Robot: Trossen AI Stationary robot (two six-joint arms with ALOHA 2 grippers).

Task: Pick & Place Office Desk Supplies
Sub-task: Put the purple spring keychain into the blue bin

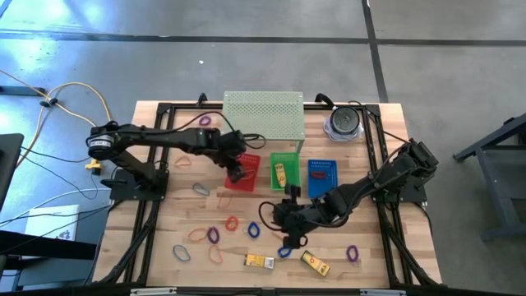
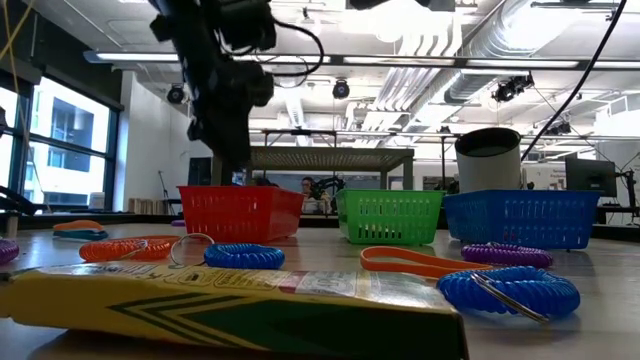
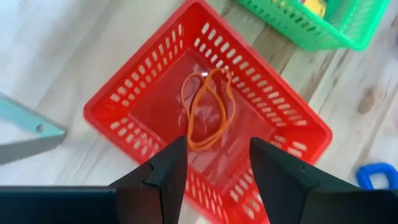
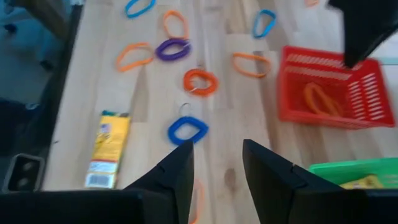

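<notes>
The left gripper [image 3: 217, 168] is hovering released over the red plastic mesh basket [image 3: 134, 93], where an orange rubber-band loop [image 3: 208, 109] is lying. The right gripper [image 4: 217, 168] is hanging unclenched and empty above a blue loop [image 4: 188, 130], beside a yellow rectangular box [image 4: 109, 149].

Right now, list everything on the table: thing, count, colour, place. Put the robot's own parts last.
Red basket: one, red, table centre, an orange band lying inside.
Green basket: one, green, right of the red one, holding a yellow box.
Blue basket: one, blue, right of the green one.
Perforated shelf: one, pale green, back centre.
Round container: one, grey, back right.
Loose bands: many, orange, blue, purple, red, scattered over the front half.
Yellow boxes: two, front edge.
Left gripper: above the red basket, jaws open, empty.
Right gripper: over the front-centre bands, jaws apart, empty.
</notes>
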